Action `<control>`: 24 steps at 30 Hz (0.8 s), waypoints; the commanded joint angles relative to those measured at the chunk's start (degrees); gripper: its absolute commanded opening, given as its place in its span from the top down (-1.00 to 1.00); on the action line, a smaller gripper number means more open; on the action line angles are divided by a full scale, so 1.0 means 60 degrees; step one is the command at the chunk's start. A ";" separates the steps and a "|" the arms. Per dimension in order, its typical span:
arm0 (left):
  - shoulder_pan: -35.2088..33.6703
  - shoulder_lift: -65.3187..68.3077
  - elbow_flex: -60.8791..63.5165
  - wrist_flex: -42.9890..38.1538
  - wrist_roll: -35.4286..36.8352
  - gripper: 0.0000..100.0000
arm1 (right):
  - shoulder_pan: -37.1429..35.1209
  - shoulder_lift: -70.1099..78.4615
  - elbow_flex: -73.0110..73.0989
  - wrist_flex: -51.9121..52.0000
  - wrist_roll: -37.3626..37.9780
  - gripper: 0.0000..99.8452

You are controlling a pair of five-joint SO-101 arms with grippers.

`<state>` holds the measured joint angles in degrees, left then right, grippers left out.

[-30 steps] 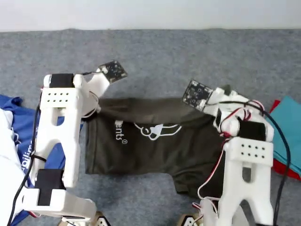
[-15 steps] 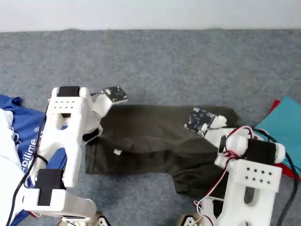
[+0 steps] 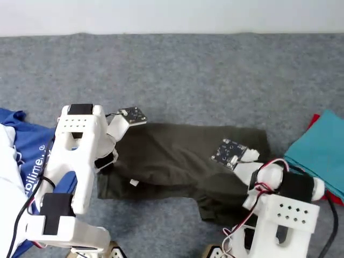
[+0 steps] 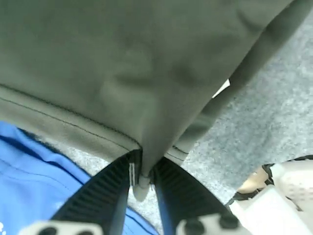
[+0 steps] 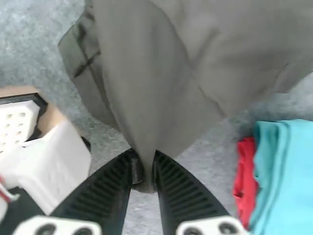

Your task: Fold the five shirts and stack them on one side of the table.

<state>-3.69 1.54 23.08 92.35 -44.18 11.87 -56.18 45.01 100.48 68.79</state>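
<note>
Mid-counter, the olive shirt lies half-folded, left hand & right hand each clamped on its folded edge. Best: lower both level & in sync, lay edge onto near hem, release w/o dragging.

Rumpled dark olive shirt on grey table, blue shirt far left, teal shirt far right

Soft, even light from above on the grey table. Faint shadows edge the dark olive shirt; its folds darken near the jaws in both wrist views.
</note>
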 commanded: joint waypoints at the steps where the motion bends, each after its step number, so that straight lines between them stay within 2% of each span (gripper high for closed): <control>1: 0.0059 -0.0059 -0.0007 0.0176 -0.0147 0.97 | 0.0066 -0.0242 0.0469 0.0374 -0.0103 0.97; 6: 0.0015 -0.0132 0.0403 0.0190 -0.0674 0.96 | 0.0110 -0.0330 0.1275 -0.0154 -0.0103 0.97; 14: -0.0015 -0.0132 0.0901 0.0117 -0.0689 0.94 | 0.0154 -0.0330 0.1670 -0.0637 -0.0103 0.97; 19: -0.0044 -0.0117 0.0930 0.0366 -0.1011 0.94 | 0.0813 -0.0271 0.1700 -0.0828 0.0322 0.97; 24: -0.0571 -0.0044 0.0916 0.0073 -0.1026 0.94 | 0.1414 -0.0271 0.1700 -0.0842 0.0879 0.97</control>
<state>-5.36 1.54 28.53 93.49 -49.80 18.37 -57.49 55.38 96.00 72.13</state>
